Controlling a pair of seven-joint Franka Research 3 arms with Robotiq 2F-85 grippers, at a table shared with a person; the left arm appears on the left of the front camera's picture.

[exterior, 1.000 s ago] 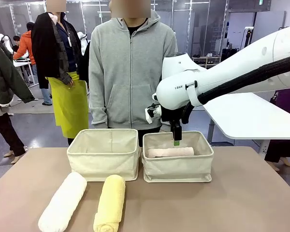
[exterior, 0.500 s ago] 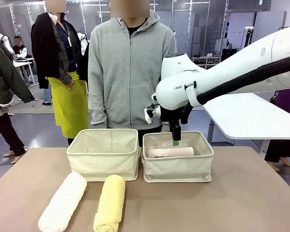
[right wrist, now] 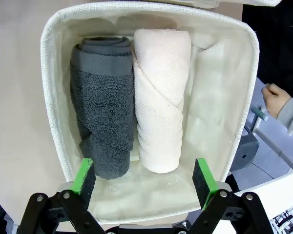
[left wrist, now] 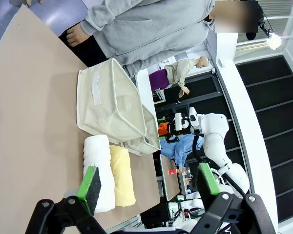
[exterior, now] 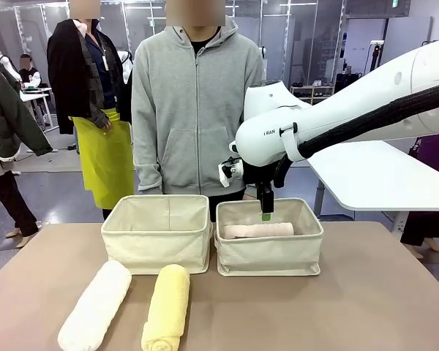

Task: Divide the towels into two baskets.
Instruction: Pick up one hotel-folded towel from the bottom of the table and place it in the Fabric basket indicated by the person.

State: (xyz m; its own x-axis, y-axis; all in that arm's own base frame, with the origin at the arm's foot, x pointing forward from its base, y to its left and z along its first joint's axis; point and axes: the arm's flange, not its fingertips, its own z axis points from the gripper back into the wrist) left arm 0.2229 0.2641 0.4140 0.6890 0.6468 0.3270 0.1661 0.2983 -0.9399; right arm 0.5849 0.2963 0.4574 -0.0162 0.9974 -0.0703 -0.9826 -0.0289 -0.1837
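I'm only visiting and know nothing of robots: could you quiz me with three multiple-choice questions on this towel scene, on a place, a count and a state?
1. Where is the dark grey towel? A on the floor; B in the right basket beside the pink towel; C in the person's hands.
2. How many towels lie on the table outside the baskets? A one; B two; C four.
3. How are the right fingers? A open, holding nothing; B shut on a towel; C gripping a basket rim.
Answers: 1 B, both lie side by side inside it; 2 B, the white towel and the yellow towel; 3 A, they stand apart above the basket.
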